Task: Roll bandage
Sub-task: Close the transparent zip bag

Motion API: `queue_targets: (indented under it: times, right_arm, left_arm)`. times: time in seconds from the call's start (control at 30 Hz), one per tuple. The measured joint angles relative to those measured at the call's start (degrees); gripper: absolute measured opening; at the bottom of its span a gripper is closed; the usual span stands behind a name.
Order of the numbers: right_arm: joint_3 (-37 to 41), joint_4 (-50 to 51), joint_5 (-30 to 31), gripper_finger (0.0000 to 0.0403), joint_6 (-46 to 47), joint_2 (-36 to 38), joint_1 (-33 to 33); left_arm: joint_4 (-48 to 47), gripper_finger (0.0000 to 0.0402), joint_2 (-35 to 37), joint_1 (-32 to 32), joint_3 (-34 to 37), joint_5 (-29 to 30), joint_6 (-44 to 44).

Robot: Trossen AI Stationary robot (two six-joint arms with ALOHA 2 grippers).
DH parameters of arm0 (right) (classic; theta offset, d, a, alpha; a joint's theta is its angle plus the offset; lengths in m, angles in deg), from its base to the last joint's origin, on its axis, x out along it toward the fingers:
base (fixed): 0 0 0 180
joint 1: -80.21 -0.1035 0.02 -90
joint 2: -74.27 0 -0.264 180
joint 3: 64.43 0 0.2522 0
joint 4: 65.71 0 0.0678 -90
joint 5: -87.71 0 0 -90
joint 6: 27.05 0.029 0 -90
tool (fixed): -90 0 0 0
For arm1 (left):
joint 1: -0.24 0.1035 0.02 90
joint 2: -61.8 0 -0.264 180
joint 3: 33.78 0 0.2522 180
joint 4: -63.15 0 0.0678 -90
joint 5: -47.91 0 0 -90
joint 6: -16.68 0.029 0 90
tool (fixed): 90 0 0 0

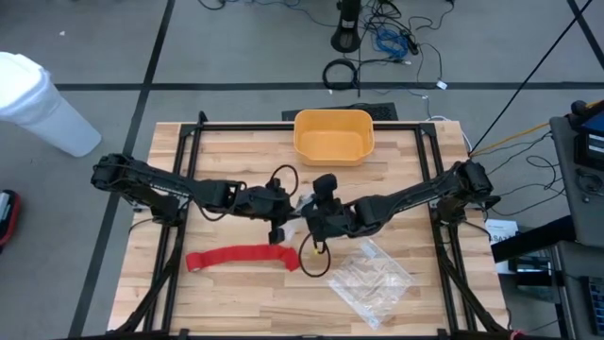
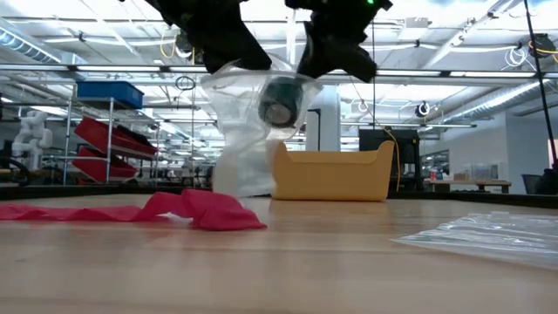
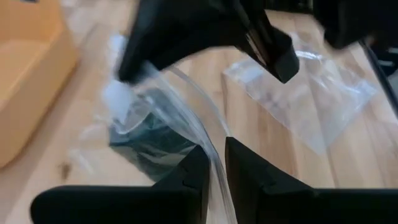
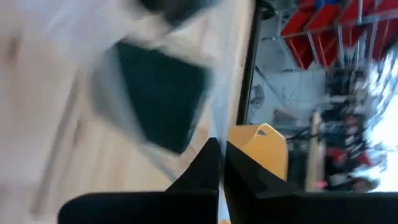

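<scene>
The red bandage point(image 1: 241, 257) lies as a long strip on the table near the front left, its right end bunched point(image 2: 228, 214); no gripper touches it. Both grippers meet above the table's middle at a clear plastic bag point(image 2: 248, 131) that hangs in the air with a dark roll point(image 2: 279, 100) inside. My right gripper point(image 4: 221, 152) is shut on the bag's edge. My left gripper point(image 3: 214, 155) stands beside it, its fingers a narrow gap apart, and the bag's film runs through that gap. My right gripper pinches the bag's thin upper edge point(image 4: 219, 134) between its two fingers, slanting down from the table's right. The bag hangs below the fingers, clear of the table, with the dark roll in it. My left gripper has the bag's film point(image 3: 211, 146) between its parted fingers; whether they touch it I cannot tell.
A second clear plastic bag point(image 1: 373, 279) lies flat on the table at the front right. A yellow bin point(image 1: 333, 135) stands at the far edge, behind the grippers. Bare wood shows along the near edge in front of the bandage.
</scene>
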Motion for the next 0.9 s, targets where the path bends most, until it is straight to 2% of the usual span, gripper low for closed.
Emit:
queue_targets:
  times: [0.1, 0.17, 0.3, 0.5, 0.57, 0.77, 0.9]
  right_arm:
    - [0.02, 2.93, 3.29, 0.0, -4.91, 0.0, -0.54]
    - [0.02, 2.96, 4.97, 0.0, -4.92, 0.2, -0.53]
    - [0.02, 2.63, 1.51, 0.0, -6.27, 0.29, -0.43]
    - [-0.01, 2.78, 1.2, 0.0, -11.92, 0.33, -0.49]
    - [-0.07, 2.99, 1.16, 0.0, -13.9, 0.35, -0.6]
    - [-0.09, 3.4, 2.82, 0.0, -17.47, 0.35, -0.92]
    - [-0.09, 3.33, 8.09, 0.0, -18.01, 0.35, -0.57]
  left_arm:
    - [0.15, 0.0053, -0.12, -0.04, 0.0, 4.66, -2.71]
    - [0.33, 0.0053, -0.67, -0.44, 0.0, 5.34, -6.84]
    - [1.55, 0.0053, -1.52, -2.1, 0.02, 1.88, -7.47]
    - [5.26, 0.0053, 0.38, -3.38, 0.04, -4.56, -5.7]
    - [3.9, 0.0053, 2.0, -3.51, 0.06, -5.91, -3.48]
    - [-1.64, 0.0053, 7.34, -3.14, 0.07, -2.03, -5.41]
    - [-1.25, 0.0053, 8.5, -3.1, 0.07, -0.71, -5.45]
